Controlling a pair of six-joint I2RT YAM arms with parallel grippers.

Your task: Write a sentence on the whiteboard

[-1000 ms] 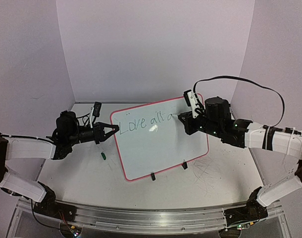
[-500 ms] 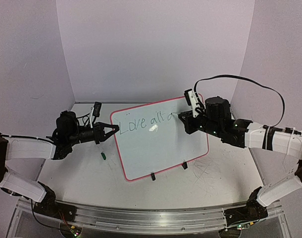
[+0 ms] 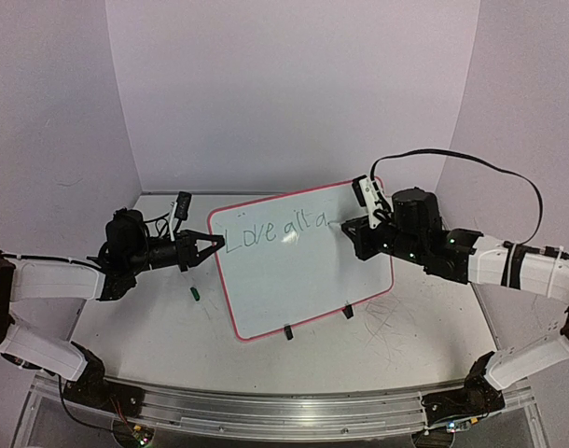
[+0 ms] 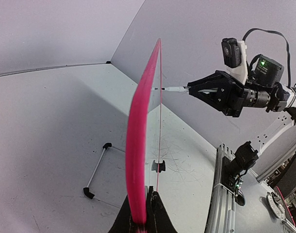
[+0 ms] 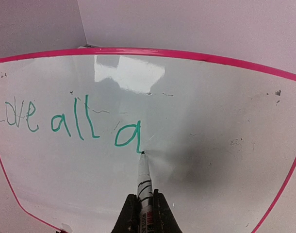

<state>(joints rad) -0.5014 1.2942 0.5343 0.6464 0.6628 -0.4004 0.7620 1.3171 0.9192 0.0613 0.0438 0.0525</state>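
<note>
The whiteboard (image 3: 303,266), glossy white with a pink rim, stands tilted up on the table. My left gripper (image 3: 213,245) is shut on its left edge; the left wrist view shows the pink rim (image 4: 138,141) edge-on between the jaws. Green writing (image 5: 65,121) on it reads "Love all a". My right gripper (image 3: 353,231) is shut on a white marker (image 5: 144,182); its tip touches the board at the foot of the last "a". The marker also shows in the left wrist view (image 4: 173,89), tip at the board's face.
A green marker cap (image 3: 195,293) lies on the tabletop left of the board. Two black clips (image 3: 287,331) sit on the board's lower edge. A thin stand rod (image 4: 97,170) lies behind the board. Grey scribbles (image 3: 396,327) mark the table at right. Purple walls enclose the back.
The right gripper finished the last "a" and slid a little right and down along the board. The left gripper and board have not moved.
</note>
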